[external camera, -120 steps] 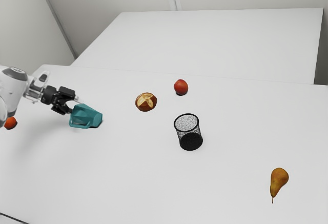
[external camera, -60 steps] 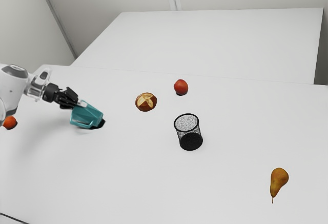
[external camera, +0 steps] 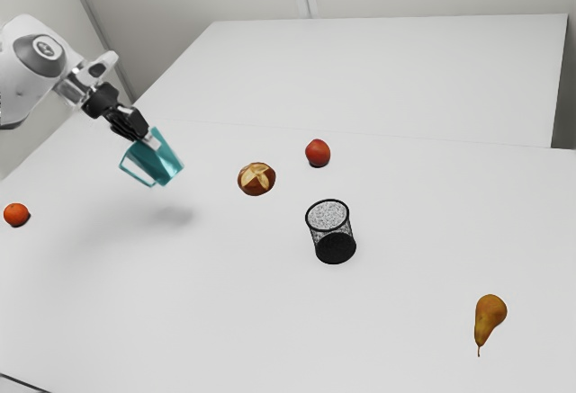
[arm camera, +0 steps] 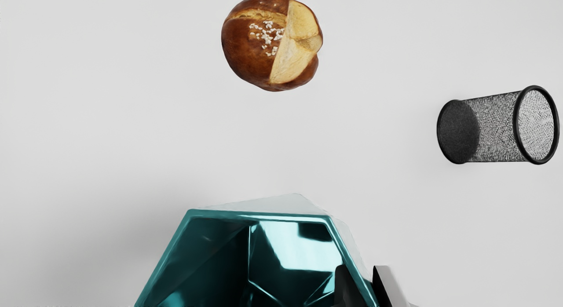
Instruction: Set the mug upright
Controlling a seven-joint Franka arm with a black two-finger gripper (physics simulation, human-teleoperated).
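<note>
The teal mug [external camera: 155, 161] hangs tilted above the table in the exterior view, its shadow apart below it. My gripper [external camera: 144, 138] holds it at the rim from the upper left, and the handle points toward the exterior view's left. In the wrist view the faceted mug [arm camera: 290, 245] shows its hollow inside. One finger of the gripper [arm camera: 361, 283] is inside the mug and the other outside, with the wall pinched between them.
A bread roll [external camera: 256, 179] lies beyond the mug, with a red fruit [external camera: 318, 152] past it. A black mesh cup [external camera: 331, 231] stands mid-table. A pear [external camera: 489, 317] lies farther right; an orange fruit [external camera: 16, 214] sits at the exterior view's left.
The gripper has closed on the mug's wall and lifted it off the table. My hand has risen and turned steeper, tipping the mug so that its opening faces more upward.
</note>
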